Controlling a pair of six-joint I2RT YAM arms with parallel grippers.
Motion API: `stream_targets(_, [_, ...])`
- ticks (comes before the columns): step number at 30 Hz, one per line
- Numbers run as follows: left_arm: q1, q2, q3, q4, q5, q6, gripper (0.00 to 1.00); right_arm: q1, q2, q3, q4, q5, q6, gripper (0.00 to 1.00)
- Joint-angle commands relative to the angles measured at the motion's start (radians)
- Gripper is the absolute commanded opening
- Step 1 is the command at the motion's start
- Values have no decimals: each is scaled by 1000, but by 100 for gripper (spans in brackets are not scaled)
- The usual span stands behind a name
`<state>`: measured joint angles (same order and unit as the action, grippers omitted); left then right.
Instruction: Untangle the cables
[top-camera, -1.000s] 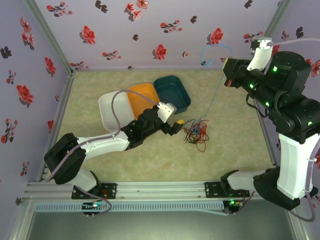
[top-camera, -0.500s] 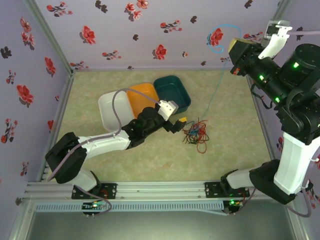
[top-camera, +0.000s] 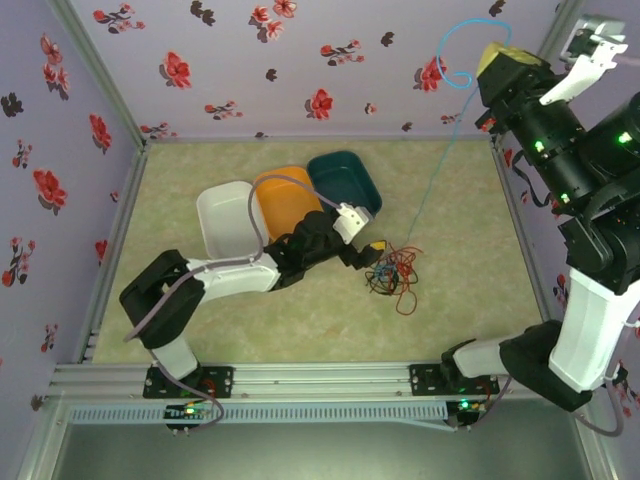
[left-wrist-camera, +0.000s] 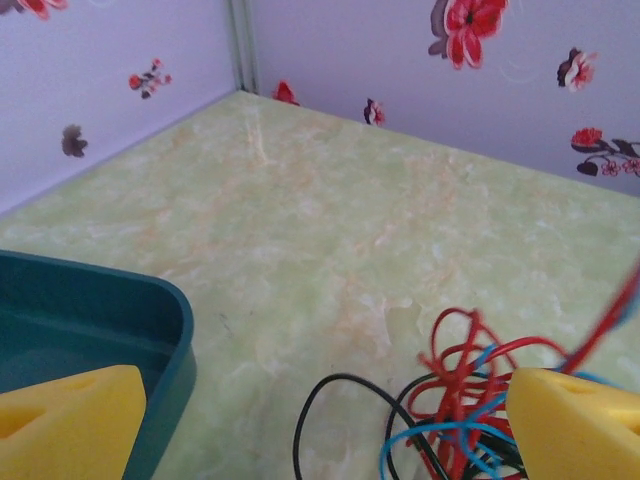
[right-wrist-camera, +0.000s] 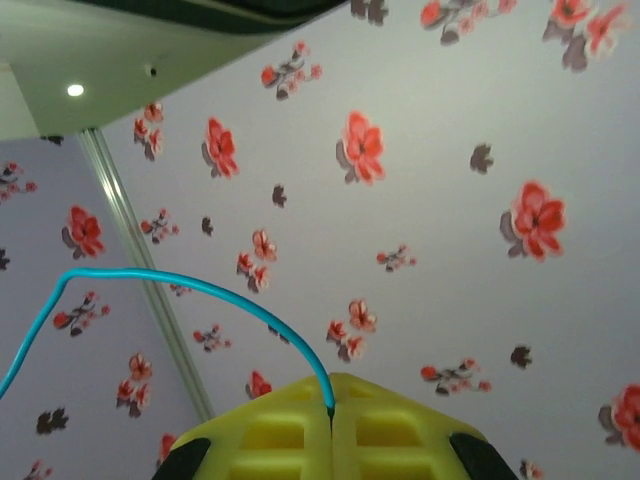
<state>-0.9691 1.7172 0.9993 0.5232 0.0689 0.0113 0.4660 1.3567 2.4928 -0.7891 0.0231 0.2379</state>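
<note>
My right gripper (top-camera: 497, 62), upper right, is clamped on the thin blue-teal cable (top-camera: 435, 170), which runs taut down to the red-black-blue cable knot (top-camera: 393, 270) mid-bench (top-camera: 250, 330). My left gripper (top-camera: 370, 256) sits wide open at the knot, so pulling might cinch or drag it.

Your black-and-white left arm (top-camera: 220, 280) stretches low and forward, left yellow-padded tool (left-wrist-camera: 320, 430) spread wide; your right arm (top-camera: 600, 300) towers high, right tool (right-wrist-camera: 332, 430) pinched on a thin blue cable (right-wrist-camera: 200, 288)

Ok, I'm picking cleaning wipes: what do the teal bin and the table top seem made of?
Teal bin: likely moulded plastic, smooth, slight sheen, rounded rim. Table top: marbled green-beige surface, matte, perhaps vinyl or laminate; the look leaves it open.
</note>
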Motion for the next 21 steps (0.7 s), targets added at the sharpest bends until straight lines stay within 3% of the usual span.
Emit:
stream_targets(1, [-6, 59, 42, -10, 39, 15, 92, 6, -19, 23, 137, 51, -46, 0])
stream_targets(9, [-22, 173, 123, -34, 105, 11, 84, 7, -3, 39, 205, 53, -44, 0])
stream_targets(13, [-31, 202, 150, -35, 125, -6, 59, 7, 10, 51, 238, 48, -32, 0])
stream_targets(16, [-37, 197, 150, -40, 130, -10, 48, 6, 18, 58, 255, 42, -28, 0])
stream_targets(19, [-37, 153, 120, -31, 95, -14, 49, 7, 21, 57, 243, 41, -25, 0])
stream_targets(21, [-37, 105, 83, -2, 66, -15, 58, 6, 23, 55, 227, 41, -23, 0])
